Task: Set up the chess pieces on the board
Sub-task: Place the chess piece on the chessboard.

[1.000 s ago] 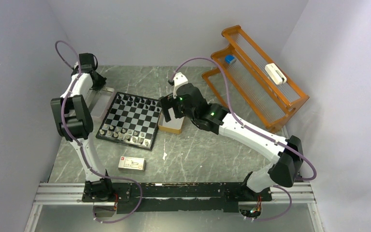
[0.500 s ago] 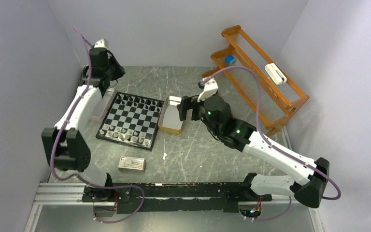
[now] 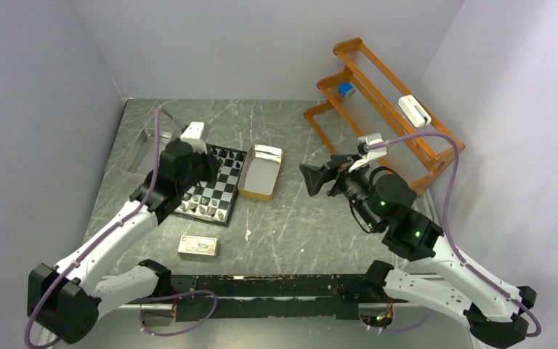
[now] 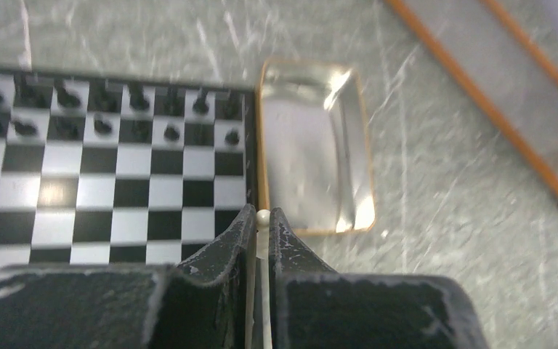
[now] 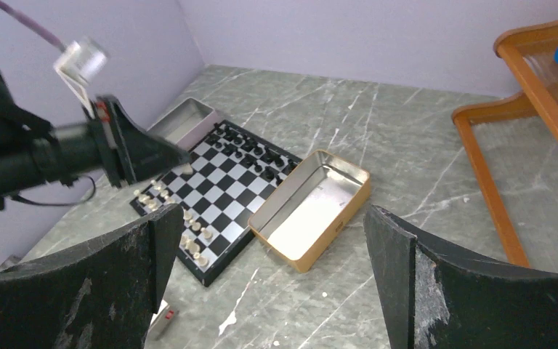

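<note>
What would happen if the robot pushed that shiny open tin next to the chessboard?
The tin looks thin-walled and empty, so it is probably light and would slide easily on the smooth table. It sits low and flat, so tipping seems unlikely. Its shiny inside suggests metal: probably stiff, though a hard squeeze might dent it.

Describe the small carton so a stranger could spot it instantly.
Find the chessboard left of centre on the grey table. Just off its near edge, toward the robot, lies a small carton. It is white with red markings, unlike the bigger open tan tin beside the board.
</note>
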`<state>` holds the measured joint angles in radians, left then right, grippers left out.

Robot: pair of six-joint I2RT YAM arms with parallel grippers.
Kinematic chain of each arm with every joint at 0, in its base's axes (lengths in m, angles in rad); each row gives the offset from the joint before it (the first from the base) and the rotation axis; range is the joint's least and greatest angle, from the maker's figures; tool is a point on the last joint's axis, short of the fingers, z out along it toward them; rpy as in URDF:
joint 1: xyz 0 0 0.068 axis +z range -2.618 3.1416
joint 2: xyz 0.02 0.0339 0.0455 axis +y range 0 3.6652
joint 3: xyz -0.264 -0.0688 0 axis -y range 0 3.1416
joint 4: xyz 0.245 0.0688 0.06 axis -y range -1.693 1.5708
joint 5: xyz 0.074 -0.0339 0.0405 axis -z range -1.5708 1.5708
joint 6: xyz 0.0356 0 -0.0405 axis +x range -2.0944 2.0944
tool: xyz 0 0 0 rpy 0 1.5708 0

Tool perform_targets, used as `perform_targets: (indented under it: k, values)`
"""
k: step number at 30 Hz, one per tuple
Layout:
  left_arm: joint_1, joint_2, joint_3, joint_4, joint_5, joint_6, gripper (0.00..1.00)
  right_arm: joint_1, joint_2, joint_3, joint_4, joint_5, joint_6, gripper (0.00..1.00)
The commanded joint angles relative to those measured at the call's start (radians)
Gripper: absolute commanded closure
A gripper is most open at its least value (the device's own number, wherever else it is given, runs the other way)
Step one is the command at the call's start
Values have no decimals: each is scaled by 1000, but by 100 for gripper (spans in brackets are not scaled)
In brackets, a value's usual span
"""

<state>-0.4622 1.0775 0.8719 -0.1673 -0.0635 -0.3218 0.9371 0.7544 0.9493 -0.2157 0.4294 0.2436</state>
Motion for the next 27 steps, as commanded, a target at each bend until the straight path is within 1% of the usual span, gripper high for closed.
perform_targets:
  k: [1, 4, 7, 11, 15, 22, 27]
  values:
    - [-43, -113, -197, 141, -127, -28, 95, -1, -51, -56, -4, -87, 27, 0]
    - [-60, -159, -313, 255, -154, -5, 95, -1, -61, -69, -18, -105, 40, 0]
    - [-71, -114, -339, 323, -99, 50, 95, -1, -81, -99, -3, -113, 68, 0]
    - [-131, -65, -379, 393, -145, 107, 95, -1, -104, -119, 4, -121, 95, 0]
    - [-156, -42, -435, 492, -164, 92, 95, -1, -111, -111, -33, -120, 95, 0]
    - [-207, 1, -492, 556, -269, 73, 95, -1, -146, -117, -56, -108, 90, 0]
    - [-210, -4, -591, 710, -263, 45, 95, -2, -163, -128, -41, -109, 92, 0]
